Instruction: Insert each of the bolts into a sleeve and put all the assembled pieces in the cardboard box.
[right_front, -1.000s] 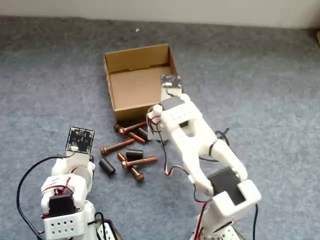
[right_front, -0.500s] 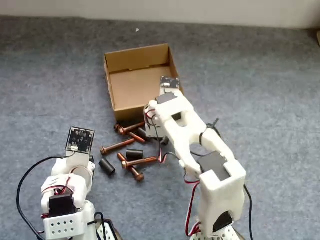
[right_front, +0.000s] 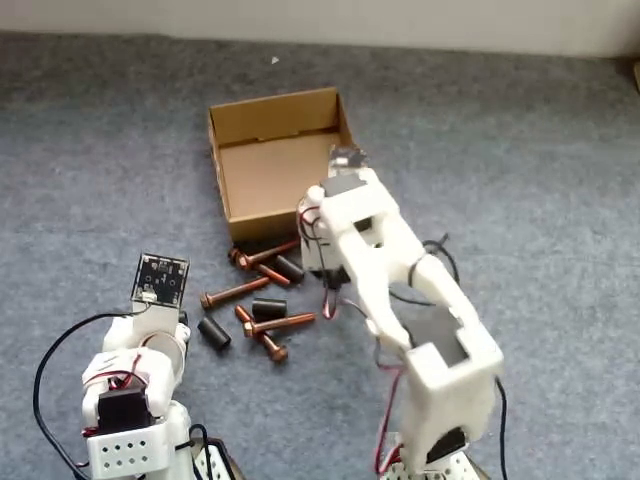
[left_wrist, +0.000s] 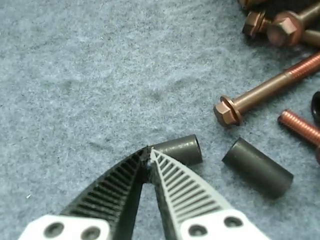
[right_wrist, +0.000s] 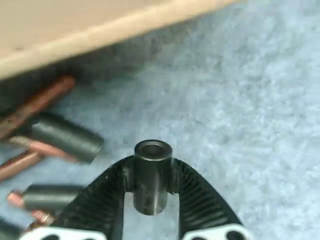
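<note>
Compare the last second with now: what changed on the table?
The right arm's elbow shifted toward the left arm, its wrist staying by the near corner of the cardboard box; the right gripper holds a sleeve. The left gripper, loose bolts and loose sleeves stayed put.

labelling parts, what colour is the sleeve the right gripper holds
Dark grey sleeve, clearest in right wrist view.

Left gripper (left_wrist: 149, 157) pinched closed; right gripper (right_wrist: 151, 172) clamps a sleeve (right_wrist: 153, 151).
</note>
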